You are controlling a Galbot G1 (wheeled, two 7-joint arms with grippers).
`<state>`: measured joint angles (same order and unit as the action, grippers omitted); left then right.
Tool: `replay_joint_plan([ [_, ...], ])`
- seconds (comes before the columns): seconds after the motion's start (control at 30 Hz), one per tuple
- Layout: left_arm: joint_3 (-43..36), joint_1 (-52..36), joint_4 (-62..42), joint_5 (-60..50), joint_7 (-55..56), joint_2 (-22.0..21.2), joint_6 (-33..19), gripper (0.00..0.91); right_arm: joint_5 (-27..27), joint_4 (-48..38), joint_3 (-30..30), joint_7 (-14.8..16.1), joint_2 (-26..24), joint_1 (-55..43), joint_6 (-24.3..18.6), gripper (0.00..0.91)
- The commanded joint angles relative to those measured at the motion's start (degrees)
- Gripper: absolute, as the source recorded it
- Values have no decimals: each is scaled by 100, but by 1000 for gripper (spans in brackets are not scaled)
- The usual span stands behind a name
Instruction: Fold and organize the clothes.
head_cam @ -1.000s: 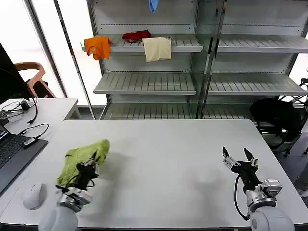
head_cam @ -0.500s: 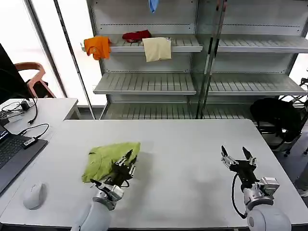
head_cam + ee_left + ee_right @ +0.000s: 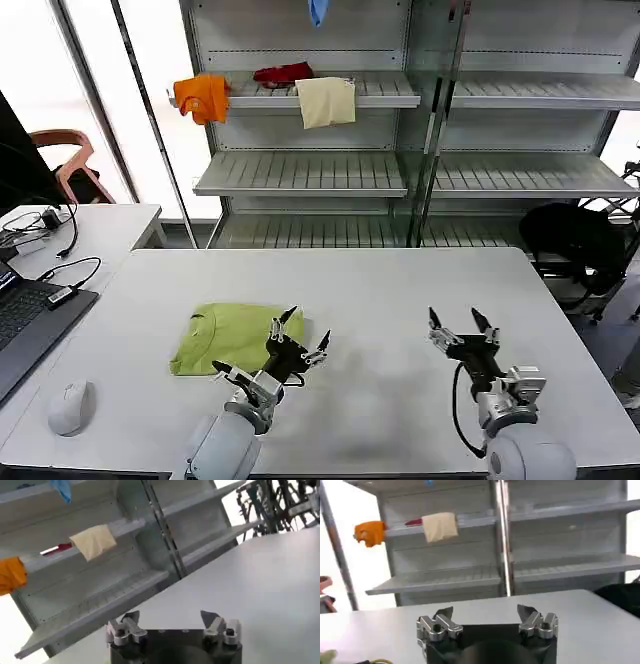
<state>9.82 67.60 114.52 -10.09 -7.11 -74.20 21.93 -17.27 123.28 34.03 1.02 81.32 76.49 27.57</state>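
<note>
The lime-green T-shirt [image 3: 232, 338] lies folded into a flat rectangle on the white table [image 3: 380, 290], left of centre. My left gripper [image 3: 305, 335] hovers just off the shirt's right edge, open, with nothing between its fingers. In the left wrist view the left gripper [image 3: 170, 617] shows both fingers spread over bare table. My right gripper [image 3: 458, 325] stands open over the right part of the table, well apart from the shirt. In the right wrist view the right gripper [image 3: 485, 612] is spread and empty.
Behind the table a grey shelf unit [image 3: 300, 172] carries an orange garment [image 3: 201, 97], a red one [image 3: 282, 73] and a cream one [image 3: 326, 100]. A laptop [image 3: 25, 325] and a mouse [image 3: 70, 405] lie at the left. A black bag [image 3: 570, 240] sits at the right.
My left gripper carried the shirt rightward from the table's left side, let it go and opened; the shirt now lies flat. My right gripper drifted a little left.
</note>
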Motion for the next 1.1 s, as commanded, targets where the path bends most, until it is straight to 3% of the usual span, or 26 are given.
replay_joint_plan([
  [0.03,1395,206,888,1394,55,594,217,907,-1595,-381,-2399,-1116,39,-654,606,907],
  [0.27,2849,758,765,2068,29,617,92,907,-1889,-1798,-3335,-1504,1018,-1230,618,907],
  [0.5,3303,1192,701,2274,59,476,-90,907,-2038,-2298,-3489,-1667,1357,-1469,613,907],
  [0.6,3359,1237,684,2291,64,442,-124,907,-2131,-2322,-3454,-1856,1368,-1532,610,373],
  [0.63,3369,1231,680,2304,68,433,-124,907,-2175,-2332,-3422,-1965,1368,-1560,608,0],
  [0.83,3375,1182,683,2326,74,422,-125,907,-2287,-2092,-3264,-2265,1358,-1557,594,0],
  [1.1,3276,1200,627,2279,109,323,-170,907,-2336,-1721,-2845,-2360,1152,-1534,590,0],
])
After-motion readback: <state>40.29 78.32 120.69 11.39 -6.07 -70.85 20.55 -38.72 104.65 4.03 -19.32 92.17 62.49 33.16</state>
